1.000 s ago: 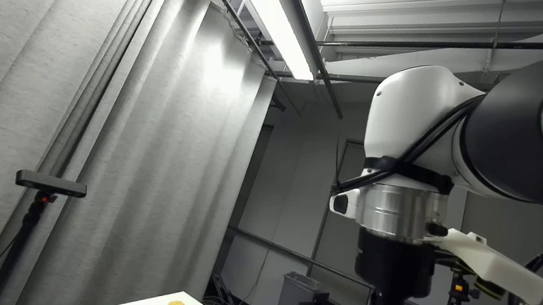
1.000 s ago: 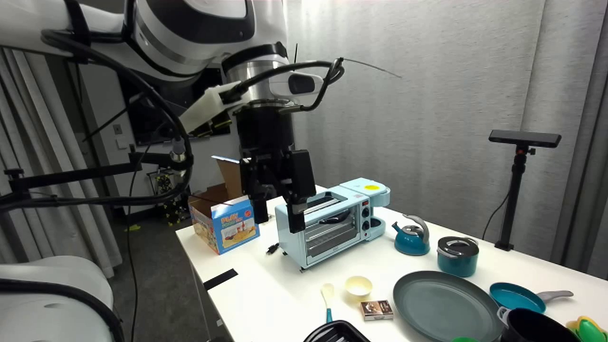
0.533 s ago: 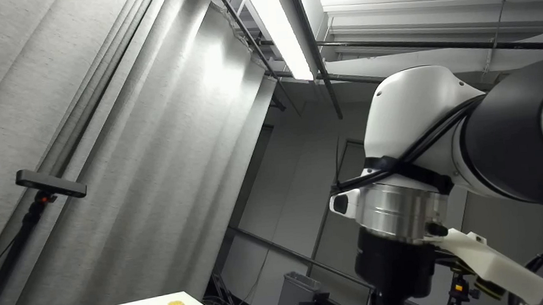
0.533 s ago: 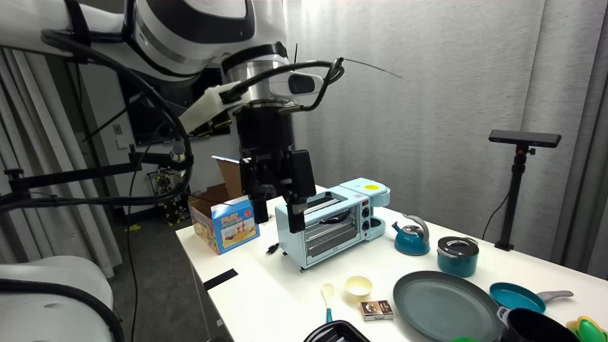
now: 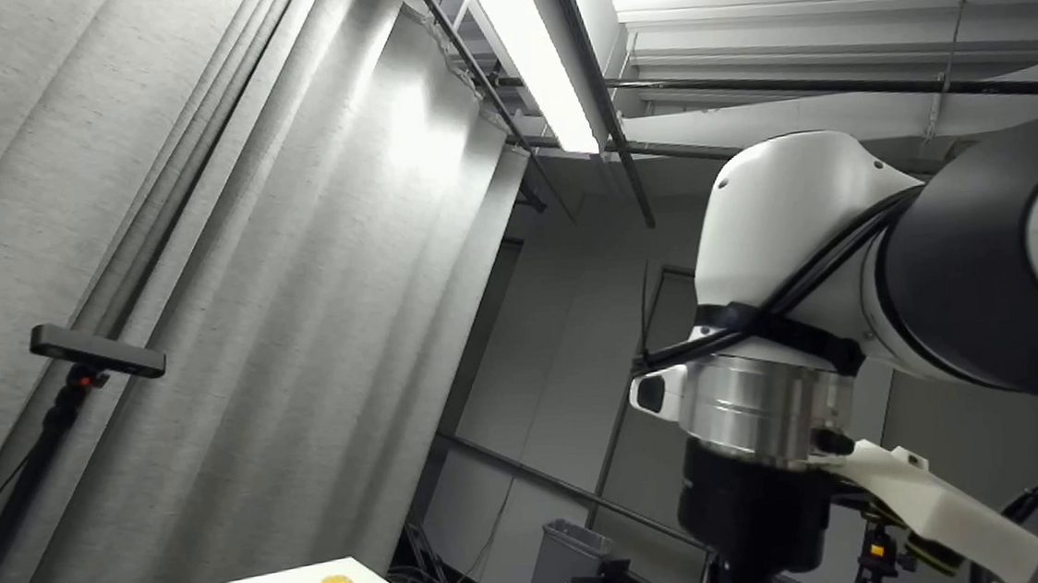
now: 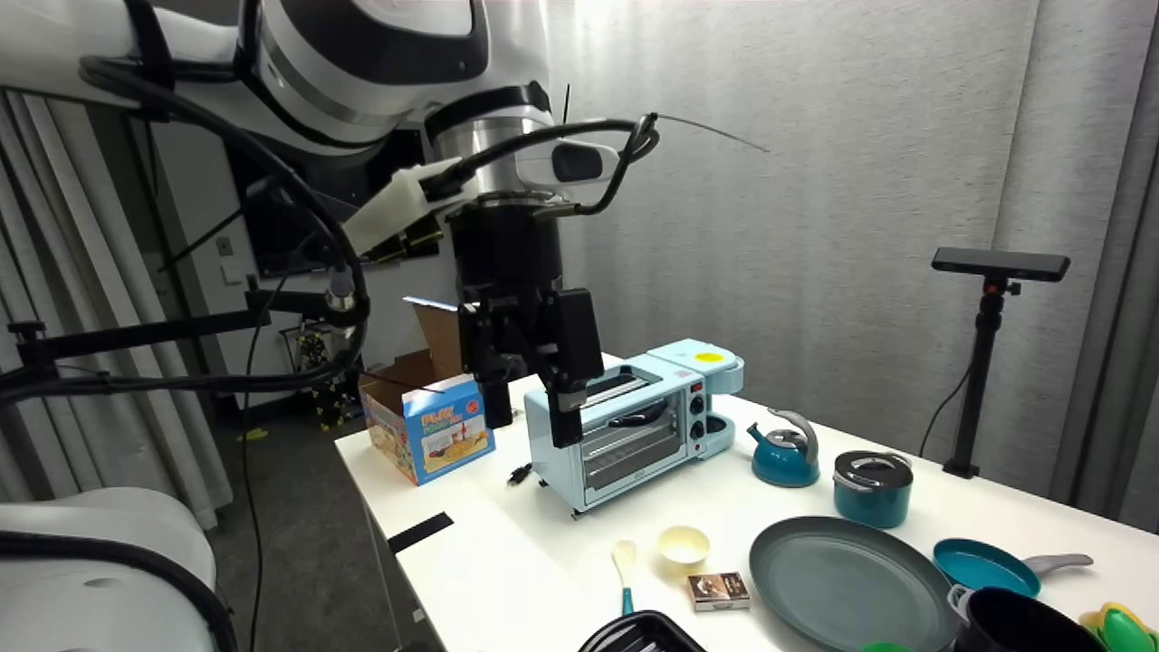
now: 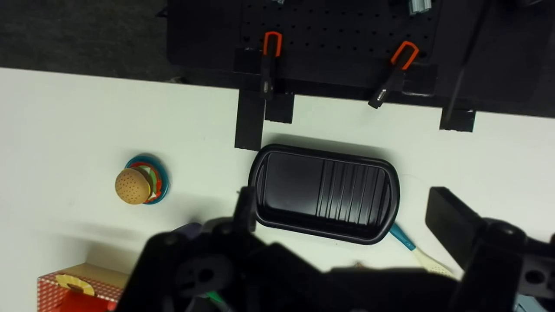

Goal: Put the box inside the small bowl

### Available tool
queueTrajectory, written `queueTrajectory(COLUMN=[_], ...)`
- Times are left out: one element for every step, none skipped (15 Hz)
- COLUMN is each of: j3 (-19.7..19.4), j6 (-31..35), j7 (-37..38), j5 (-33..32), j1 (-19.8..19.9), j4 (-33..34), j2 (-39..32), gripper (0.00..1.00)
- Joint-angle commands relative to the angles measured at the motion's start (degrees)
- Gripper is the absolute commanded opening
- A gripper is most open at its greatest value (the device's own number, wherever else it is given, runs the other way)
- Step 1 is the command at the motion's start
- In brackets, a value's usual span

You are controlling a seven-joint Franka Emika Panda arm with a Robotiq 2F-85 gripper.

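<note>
A: The white surface (image 6: pixel 507 552) looks undisturbed. So what has just changed?

B: Closest to us, the white-and-black robot arm (image 5: pixel 778 225). It sits a touch lower in both exterior views than a moment ago.

A: And its black, blocky fingers (image 6: pixel 567 426)?

B: Spread wide, nothing held, well above the surface. In the wrist view the ridged, rectangular black tray (image 7: pixel 324 194) shows between them, lying below.

A: Where's our piece?

B: Beyond the tray, resting flat: a small brown-and-white cardboard box (image 6: pixel 719 591). Just behind it stands a small round cream bowl (image 6: pixel 684 547); whether the two touch, I can't tell.

A: Not the bright blue cardboard carton (image 6: pixel 448 430) farther back, near the pale-blue toaster oven (image 6: pixel 634 430) and short of the tall grey fabric curtain (image 6: pixel 815 181)?

B: I'd judge that far too big for the bowl.

A: So what does the little dip mean for the job?

B: Probably the start of an approach, no more. Box and bowl lie where they did, so picking and placing are both still ahead. The fingers have to come across and straddle the box without knocking the bowl. My other worry is fit: the box seems about as long as the bowl is wide, so it might perch on the rim.
</note>
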State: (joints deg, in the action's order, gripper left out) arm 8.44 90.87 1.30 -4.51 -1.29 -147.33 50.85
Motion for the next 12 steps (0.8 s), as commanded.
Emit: queueTrajectory(j3=[-1.97,-2.25,-2.53,-3.06,-2.50,-2.72,-2.78,-2.99,-2.97,-3.08,-3.10,-3.09], j6=[1.83,2.25,3.20,4.67,4.83,6.45,8.03,9.90,11.53,13.32,15.04,16.78], j7=[0.19,0.15,0.14,-0.14,0.56,0.68,0.98,1.12,1.33,1.31,1.43,1.58], j5=[-0.35,-0.17,-0.29,-0.21,0.33,0.67,1.03,1.71,2.11,2.66,3.19,3.74], j1=[-1.21,-1.24,-1.09,-1.03,-1.30,-1.32,-1.27,-1.32,-1.22,-1.24,-1.18,-1.14], j4=[-0.91,-1.05,-1.55,-2.25,-1.76,-2.30,-2.67,-3.16,-3.63,-4.17,-4.60,-4.92], j2=[-0.80,-1.18,-1.53,-1.84,-2.08,-2.54,-2.94,-3.61,-4.23,-4.93,-5.70,-6.55], gripper=[1.00,1.00,1.00,1.00,1.00,1.00,1.00,1.00,1.00,1.00,1.00,1.00])
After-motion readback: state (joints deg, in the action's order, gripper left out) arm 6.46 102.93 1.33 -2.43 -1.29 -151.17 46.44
